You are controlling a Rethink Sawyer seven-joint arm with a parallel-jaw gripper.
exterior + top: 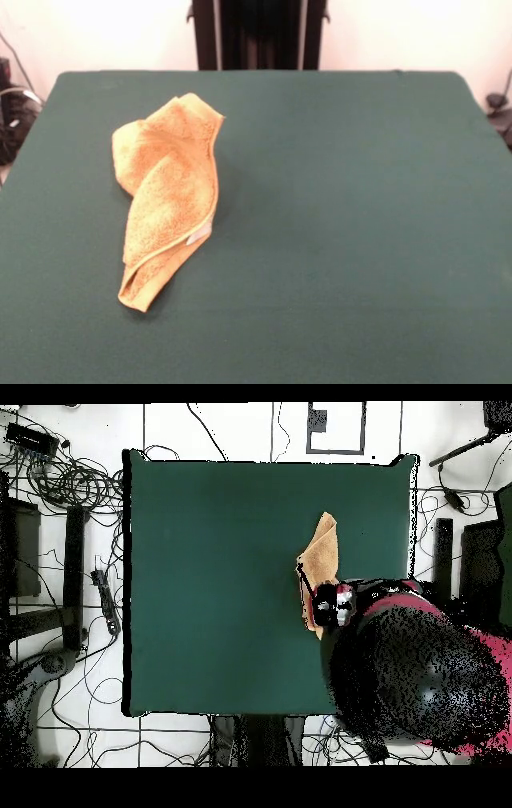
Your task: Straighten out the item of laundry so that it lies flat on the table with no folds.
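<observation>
The table (344, 240), covered in dark green cloth, fills most of the front view. In the overhead view the robot arm (420, 674) reaches in over the table's bottom right corner, a bulky red and black mass that hides that part of the surface; the front view shows none of the arm over the table, only the bare cloth and the towel. The gripper (333, 604) seems to be the black and white piece at the arm's tip, and whether it is spread or closed cannot be told from here. The towel (168, 192), golden orange, lies crumpled and folded over itself toward the left side in the front view, with a small white tag (198, 234) on its edge. From overhead the towel (321, 556) lies just beside the gripper, partly under it.
</observation>
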